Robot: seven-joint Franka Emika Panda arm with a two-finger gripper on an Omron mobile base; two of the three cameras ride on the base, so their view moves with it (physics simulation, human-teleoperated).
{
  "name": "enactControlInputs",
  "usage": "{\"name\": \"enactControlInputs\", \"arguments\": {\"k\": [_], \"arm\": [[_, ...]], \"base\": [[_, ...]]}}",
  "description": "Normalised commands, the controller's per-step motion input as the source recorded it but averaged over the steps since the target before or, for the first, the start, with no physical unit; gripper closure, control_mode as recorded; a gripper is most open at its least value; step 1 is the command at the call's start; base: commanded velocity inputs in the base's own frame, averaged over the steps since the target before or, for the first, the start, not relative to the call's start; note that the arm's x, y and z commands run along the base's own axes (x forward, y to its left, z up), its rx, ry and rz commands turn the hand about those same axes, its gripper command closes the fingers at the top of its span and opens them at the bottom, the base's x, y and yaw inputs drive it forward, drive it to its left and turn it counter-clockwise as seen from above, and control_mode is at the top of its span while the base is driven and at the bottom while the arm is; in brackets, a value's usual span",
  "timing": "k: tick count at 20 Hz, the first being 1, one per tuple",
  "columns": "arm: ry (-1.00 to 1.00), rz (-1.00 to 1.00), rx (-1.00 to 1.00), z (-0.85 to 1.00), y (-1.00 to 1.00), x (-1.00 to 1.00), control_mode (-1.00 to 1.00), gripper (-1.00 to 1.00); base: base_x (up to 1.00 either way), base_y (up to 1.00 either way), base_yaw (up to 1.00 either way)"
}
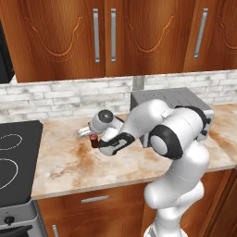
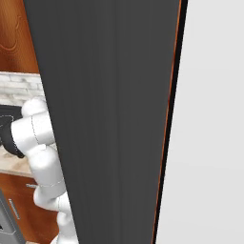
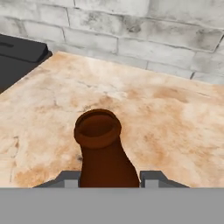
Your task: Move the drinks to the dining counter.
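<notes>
With the gripper (image 3: 109,178) clamped low around the cola bottle (image 3: 104,151), which stands on the bench (image 1: 69,159) by the stove (image 1: 14,157), a tilted lift could slip or tip it, while the milk carton is out of sight and a dark panel (image 2: 109,119) blocks the right view.

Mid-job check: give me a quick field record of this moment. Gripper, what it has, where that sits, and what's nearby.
gripper: shut on the cola bottle, one finger at each side of its body
cola bottle: dark brown, upright, open mouth toward the hand camera
bottle location: on the marbled counter backed by white brick wall, not lifted clear as far as I can tell
nearby: grey toaster behind the arm; black stovetop at counter's left end
milk carton: not located
</notes>
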Motion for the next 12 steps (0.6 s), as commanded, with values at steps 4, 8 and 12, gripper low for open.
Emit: {"name": "enactControlInputs", "arguments": {"k": [4,8,12], "arm": [[0.08,-0.15,0.00,0.61,0.06,-0.20,-1.00,1.00],[0.07,-0.21,0.00,0.49,0.00,-0.13,-1.00,1.00],[0.02,-0.13,0.00,0.36,0.00,-0.18,-1.00,1.00]], "base": [[0.00,0.00,0.00],[0.00,0.00,0.00],[0.00,0.00,0.00]]}}
